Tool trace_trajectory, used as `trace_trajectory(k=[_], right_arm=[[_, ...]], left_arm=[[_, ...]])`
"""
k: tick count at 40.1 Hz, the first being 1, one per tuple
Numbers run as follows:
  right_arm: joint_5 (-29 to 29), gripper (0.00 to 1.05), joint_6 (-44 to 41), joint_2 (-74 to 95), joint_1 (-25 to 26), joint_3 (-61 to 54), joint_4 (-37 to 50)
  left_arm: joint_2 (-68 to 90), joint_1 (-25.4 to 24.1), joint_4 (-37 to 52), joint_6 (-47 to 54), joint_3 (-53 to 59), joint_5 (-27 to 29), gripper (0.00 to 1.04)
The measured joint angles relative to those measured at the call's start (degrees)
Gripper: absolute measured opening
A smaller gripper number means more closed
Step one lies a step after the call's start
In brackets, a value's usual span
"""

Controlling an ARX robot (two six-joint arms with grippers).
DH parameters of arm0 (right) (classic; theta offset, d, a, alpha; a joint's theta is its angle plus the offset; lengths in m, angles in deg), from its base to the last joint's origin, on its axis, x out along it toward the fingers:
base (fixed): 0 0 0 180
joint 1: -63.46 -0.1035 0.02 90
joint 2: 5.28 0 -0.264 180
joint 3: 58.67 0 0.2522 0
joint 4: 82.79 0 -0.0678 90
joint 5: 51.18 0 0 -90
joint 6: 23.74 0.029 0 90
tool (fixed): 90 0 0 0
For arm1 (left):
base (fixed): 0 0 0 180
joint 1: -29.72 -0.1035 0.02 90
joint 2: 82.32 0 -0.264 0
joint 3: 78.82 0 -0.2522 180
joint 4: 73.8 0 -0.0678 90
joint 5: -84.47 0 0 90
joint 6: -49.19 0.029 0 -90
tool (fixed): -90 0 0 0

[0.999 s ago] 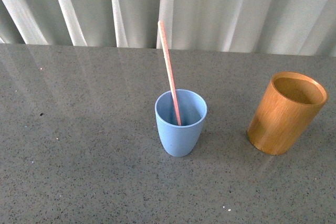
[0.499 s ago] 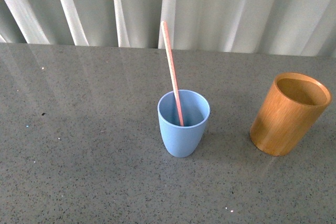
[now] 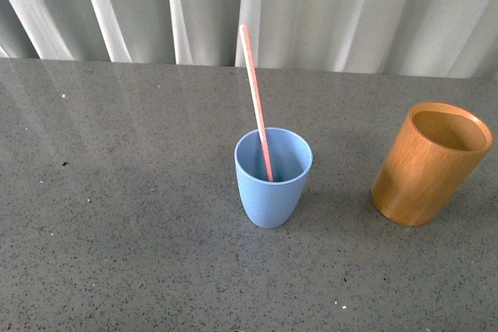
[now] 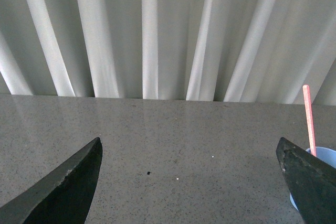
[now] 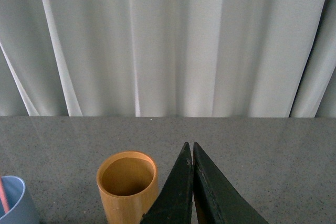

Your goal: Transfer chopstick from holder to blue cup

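The light-blue cup (image 3: 272,176) stands mid-table with the pink chopstick (image 3: 254,91) leaning in it, top tilted to the left. The orange-brown wooden holder (image 3: 428,162) stands upright to its right and looks empty. Neither arm shows in the front view. In the left wrist view my left gripper (image 4: 189,148) is open and empty over bare table, with the cup (image 4: 315,157) and chopstick (image 4: 309,116) beside one finger. In the right wrist view my right gripper (image 5: 189,148) is shut and empty, next to the holder (image 5: 127,184); the cup (image 5: 14,200) is at the edge.
The grey speckled table (image 3: 117,192) ends at a white pleated curtain (image 3: 311,5) along its far edge. Bare table lies left of the cup and in front of both containers.
The cup, chopstick and holder sit slightly higher and to the right in the front view, so the camera has shifted a little. The objects themselves have not moved.
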Motion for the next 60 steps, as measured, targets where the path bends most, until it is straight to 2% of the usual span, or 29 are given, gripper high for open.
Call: trace_trajectory(k=[9,36,40,52,60], right_arm=[[0.0,0.01,0.0,-8.0,0.0,0.0,-7.4],[0.0,0.01,0.0,-20.1,0.0,0.0,-19.3],[-0.1,0.01,0.0,-28.3,0.0,0.0,-29.1],[-0.1,0.01,0.0,-29.9,0.0,0.0,-29.5],[-0.1,0.29,0.0,-29.9,0.0,0.0,-29.5]], left_arm=[[0.0,0.0,0.0,0.0,0.0,0.0,0.98],[0.0,0.0,0.0,0.0,0.0,0.0,0.98],[0.0,0.0,0.0,0.0,0.0,0.0,0.98],[0.0,0.0,0.0,0.0,0.0,0.0,0.98],[0.0,0.0,0.0,0.0,0.0,0.0,0.98]])
